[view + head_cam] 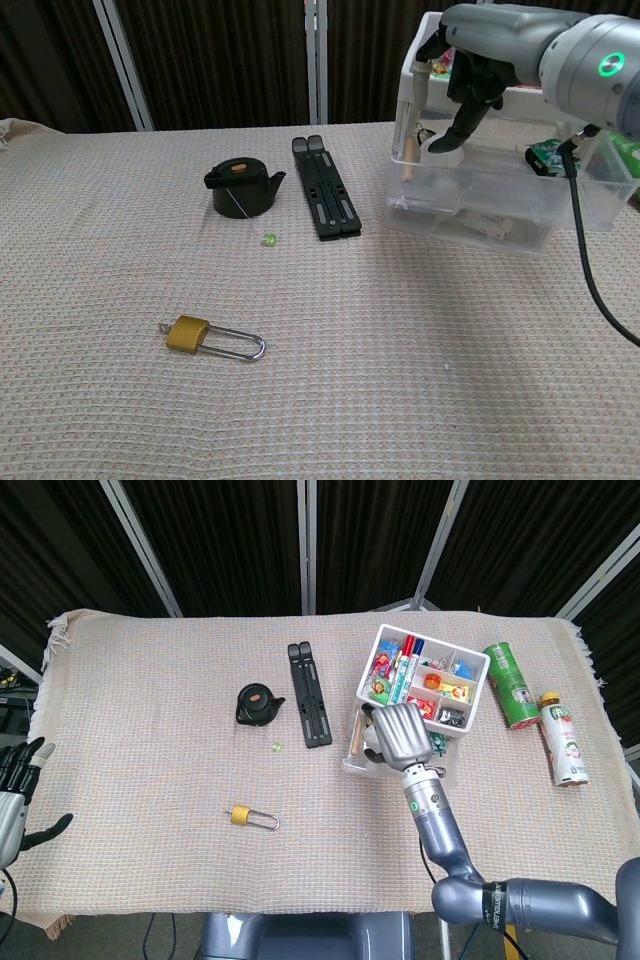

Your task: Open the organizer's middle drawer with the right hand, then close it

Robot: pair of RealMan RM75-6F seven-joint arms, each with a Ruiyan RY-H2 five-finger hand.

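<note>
Right hand (470, 70), fingers curled and gripping nothing, is hovering above the open middle drawer (500, 180); careless pushing risks shifting the organizer (424, 676).

The tablecloth (330, 380) was a rough, matt woven cloth in beige, frayed at its edges. The organizer (500, 205) was clear, glossy plastic under a white plastic top tray, and the right hand (470, 60) above it had a smooth grey metallic shell. The padlock (188, 334) had a dull brass body with a shiny steel shackle, while the folding stand (325, 200) looked matt black plastic.
</note>
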